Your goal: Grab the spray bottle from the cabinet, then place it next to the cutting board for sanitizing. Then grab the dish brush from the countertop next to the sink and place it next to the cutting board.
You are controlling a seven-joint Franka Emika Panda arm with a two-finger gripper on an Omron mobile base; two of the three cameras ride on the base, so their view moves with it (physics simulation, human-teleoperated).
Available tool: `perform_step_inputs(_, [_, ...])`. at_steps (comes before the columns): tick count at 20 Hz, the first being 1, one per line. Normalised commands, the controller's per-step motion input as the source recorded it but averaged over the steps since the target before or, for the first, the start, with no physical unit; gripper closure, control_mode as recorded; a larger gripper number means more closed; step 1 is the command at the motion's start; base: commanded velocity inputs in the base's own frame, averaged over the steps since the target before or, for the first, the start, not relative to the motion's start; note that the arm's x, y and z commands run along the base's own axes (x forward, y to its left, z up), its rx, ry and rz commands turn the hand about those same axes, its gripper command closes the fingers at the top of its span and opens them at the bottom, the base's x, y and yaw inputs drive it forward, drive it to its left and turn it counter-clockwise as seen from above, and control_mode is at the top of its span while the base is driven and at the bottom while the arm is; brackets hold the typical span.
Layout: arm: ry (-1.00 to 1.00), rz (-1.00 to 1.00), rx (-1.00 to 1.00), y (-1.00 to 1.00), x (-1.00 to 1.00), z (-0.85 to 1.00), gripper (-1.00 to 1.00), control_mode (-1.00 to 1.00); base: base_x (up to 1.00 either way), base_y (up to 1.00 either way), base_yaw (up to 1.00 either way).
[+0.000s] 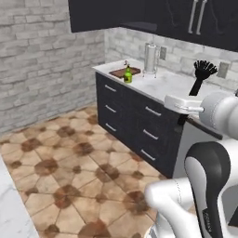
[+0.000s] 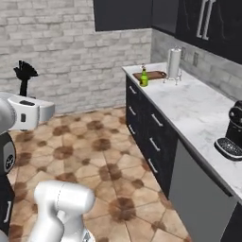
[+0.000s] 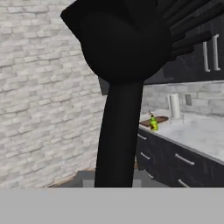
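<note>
Bristles fan out black and spiky on the dish brush [image 1: 201, 74], its thin handle pinched upright in the tool [image 1: 189, 110]; the shiny green spray bottle [image 1: 128, 75] stands beside the brown wooden cutting board [image 1: 125, 71].

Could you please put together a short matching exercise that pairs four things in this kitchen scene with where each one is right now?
Things:
1. dish brush
2. spray bottle
3. cutting board
4. paper towel roll

Places:
A. flat on the countertop at its far end
B. upright on a stand, just past the board
C. held bristles-up in the shut gripper, off the counter
D. upright at the board's near edge

Pairs: 1-C, 2-D, 3-A, 4-B
</note>
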Motion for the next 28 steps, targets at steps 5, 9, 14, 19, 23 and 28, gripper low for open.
perform_step_inputs(5, [0.0, 0.0, 0.0, 0.0, 0.0, 0.0, 1.0, 1.0, 1.0, 0.53, -0.29])
perform_step_inputs(9, [0.0, 0.0, 0.0, 0.0, 0.0, 0.0, 1.0, 1.0, 1.0, 0.44, -0.21])
perform_step_inputs(14, [0.0, 0.0, 0.0, 0.0, 0.0, 0.0, 1.0, 1.0, 1.0, 0.12, -0.19])
perform_step_inputs(19, [0.0, 0.0, 0.0, 0.0, 0.0, 0.0, 1.0, 1.0, 1.0, 0.05, -0.29])
perform_step_inputs(23, [0.0, 0.0, 0.0, 0.0, 0.0, 0.0, 1.0, 1.0, 1.0, 0.08, -0.44])
perform_step_inputs(28, [0.0, 0.0, 0.0, 0.0, 0.0, 0.0, 1.0, 1.0, 1.0, 0.45, -0.5])
